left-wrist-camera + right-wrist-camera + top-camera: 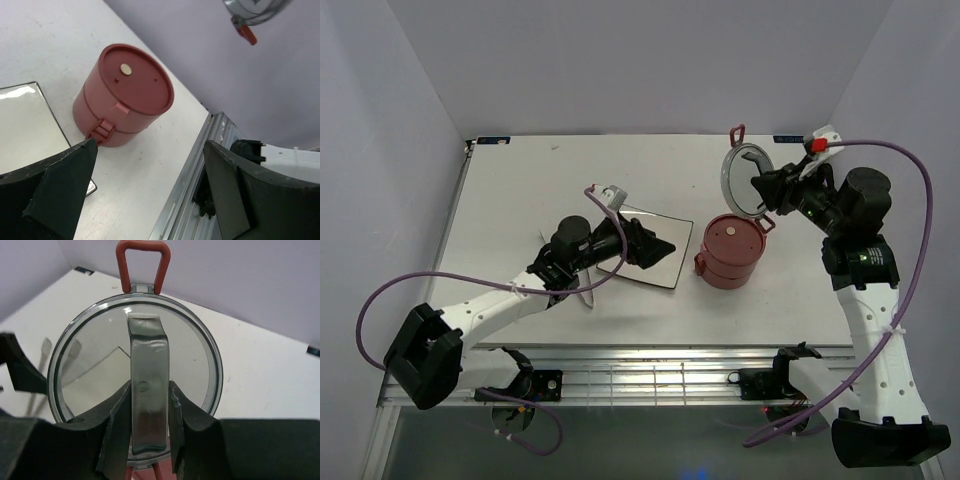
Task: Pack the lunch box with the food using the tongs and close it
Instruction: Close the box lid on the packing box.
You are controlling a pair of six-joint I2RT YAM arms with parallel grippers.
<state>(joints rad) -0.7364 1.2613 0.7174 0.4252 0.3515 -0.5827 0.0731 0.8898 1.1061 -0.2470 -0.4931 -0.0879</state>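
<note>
The left claw (150, 150) stands spread wide with nothing between its dark fingers (60, 190). It hovers well above the right part of the shiny square plate (665, 272). Past its tips the lunch box (125, 95) stands upright on the white table (520, 190), just right of the plate. It is a stack of dusty-red tiers with side latches, and a flat red disc with a small pale spot closes the top.

The right claw (150, 415) is closed on the grey-green strap handle (147, 365) that crosses the top lid (100, 355), one finger pressed to each side. The lid is round with a clear face and a red loop (142, 260) at its rim. It is held up off the table, tilted on edge, behind and above the lunch box and apart from it.

Two thin silvery blades at the left of the right wrist view, one seen through the lid, are probably the tongs (45, 347). They lie on the table near the left arm.
</note>
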